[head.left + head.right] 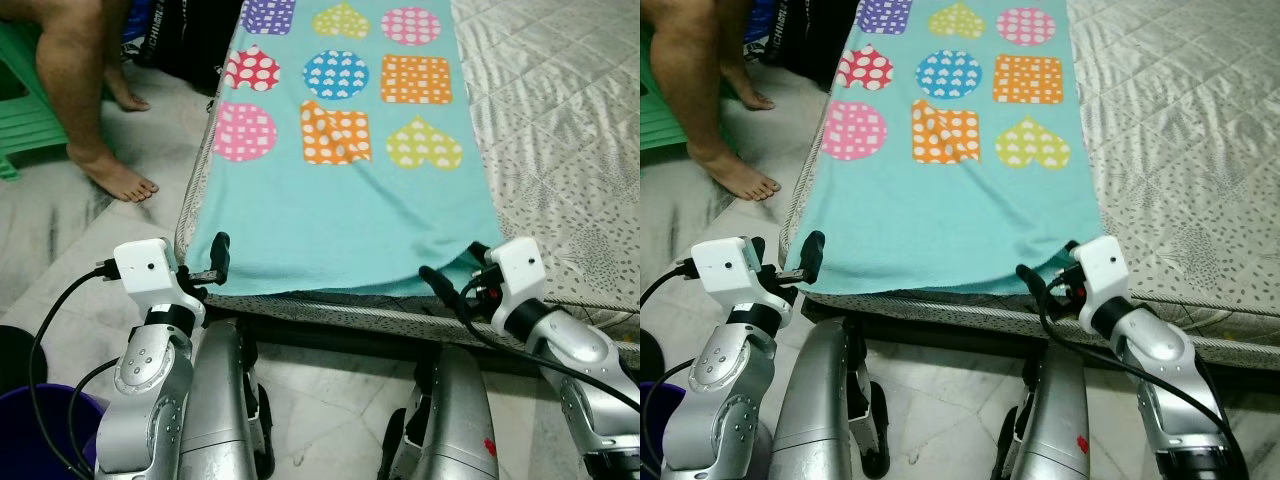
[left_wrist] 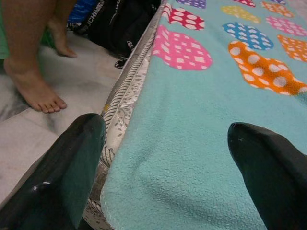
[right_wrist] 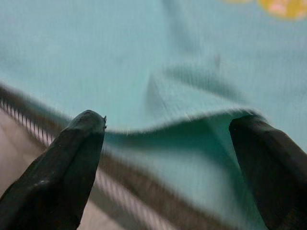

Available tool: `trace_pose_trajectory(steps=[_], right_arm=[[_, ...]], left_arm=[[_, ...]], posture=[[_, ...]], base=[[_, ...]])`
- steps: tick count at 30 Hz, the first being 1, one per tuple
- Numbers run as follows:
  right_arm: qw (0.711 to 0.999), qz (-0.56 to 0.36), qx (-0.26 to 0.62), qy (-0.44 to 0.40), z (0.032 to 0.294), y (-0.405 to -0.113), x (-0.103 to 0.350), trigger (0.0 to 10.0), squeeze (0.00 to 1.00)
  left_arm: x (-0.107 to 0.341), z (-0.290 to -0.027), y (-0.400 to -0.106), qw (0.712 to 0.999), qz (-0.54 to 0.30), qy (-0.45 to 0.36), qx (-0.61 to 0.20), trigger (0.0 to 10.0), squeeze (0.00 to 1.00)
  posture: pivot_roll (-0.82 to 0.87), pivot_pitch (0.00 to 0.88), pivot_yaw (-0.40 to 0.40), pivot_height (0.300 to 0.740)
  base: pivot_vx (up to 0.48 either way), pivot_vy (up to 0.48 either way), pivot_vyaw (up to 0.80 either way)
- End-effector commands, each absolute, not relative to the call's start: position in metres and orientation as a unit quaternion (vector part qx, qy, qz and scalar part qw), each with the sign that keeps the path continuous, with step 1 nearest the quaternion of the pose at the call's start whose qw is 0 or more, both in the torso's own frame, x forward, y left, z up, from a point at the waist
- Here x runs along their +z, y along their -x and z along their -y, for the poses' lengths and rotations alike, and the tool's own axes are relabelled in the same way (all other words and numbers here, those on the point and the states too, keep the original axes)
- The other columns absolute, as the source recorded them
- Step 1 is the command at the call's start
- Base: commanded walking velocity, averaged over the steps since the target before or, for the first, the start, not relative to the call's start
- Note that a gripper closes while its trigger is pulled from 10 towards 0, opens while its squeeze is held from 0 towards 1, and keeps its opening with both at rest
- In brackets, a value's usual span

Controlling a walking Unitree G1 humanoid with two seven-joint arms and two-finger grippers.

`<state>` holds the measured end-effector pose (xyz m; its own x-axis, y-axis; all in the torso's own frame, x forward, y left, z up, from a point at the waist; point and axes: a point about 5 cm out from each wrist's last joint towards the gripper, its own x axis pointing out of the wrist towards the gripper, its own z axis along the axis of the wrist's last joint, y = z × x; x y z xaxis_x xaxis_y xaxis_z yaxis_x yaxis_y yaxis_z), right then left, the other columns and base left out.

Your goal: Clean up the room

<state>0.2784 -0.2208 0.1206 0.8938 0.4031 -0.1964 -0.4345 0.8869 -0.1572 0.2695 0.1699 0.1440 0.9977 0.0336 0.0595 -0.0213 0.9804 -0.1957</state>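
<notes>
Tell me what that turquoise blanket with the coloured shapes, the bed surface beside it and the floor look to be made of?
The blanket looks like soft fleece: the left wrist view shows a fuzzy, matte nap and a stitched hem. The bed surface seems a quilted woven fabric, pale and printed, with stitched diamond lines and a slight sheen. The floor appears polished stone or marble-look tile: grey veins, glossy; which one, I cannot tell.

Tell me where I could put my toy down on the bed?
The plain teal strip of the blanket between the coloured shapes and the near edge is bare. So is the grey mattress beside it. The near edge is crowded: the left gripper and right gripper sit there, both open.
</notes>
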Motion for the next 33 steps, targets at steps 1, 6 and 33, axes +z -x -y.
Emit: trace_pose_trajectory(steps=[1,6,33], right_arm=[[0.967,-0.096,0.211,0.107,0.229,-0.273,0.114,10.0,1.0],[0.964,-0.132,0.19,0.128,0.247,-0.258,0.097,10.0,1.0],[0.984,-0.002,-0.101,0.144,0.296,-0.307,0.163,10.0,1.0]], left_arm=[[0.139,-0.172,-0.268,0.995,0.021,0.098,0.019,10.0,0.0],[0.137,-0.171,-0.268,0.995,0.018,0.1,0.018,10.0,0.0],[0.139,-0.172,-0.27,0.994,0.027,0.102,0.027,10.0,0.0]], posture=[[0.08,0.281,0.009,0.518],[0.07,0.281,0.006,0.518],[0.06,0.274,0.0,0.518]], base=[[0.0,0.0,0.0],[0.0,0.0,0.0],[0.0,0.0,0.0]])
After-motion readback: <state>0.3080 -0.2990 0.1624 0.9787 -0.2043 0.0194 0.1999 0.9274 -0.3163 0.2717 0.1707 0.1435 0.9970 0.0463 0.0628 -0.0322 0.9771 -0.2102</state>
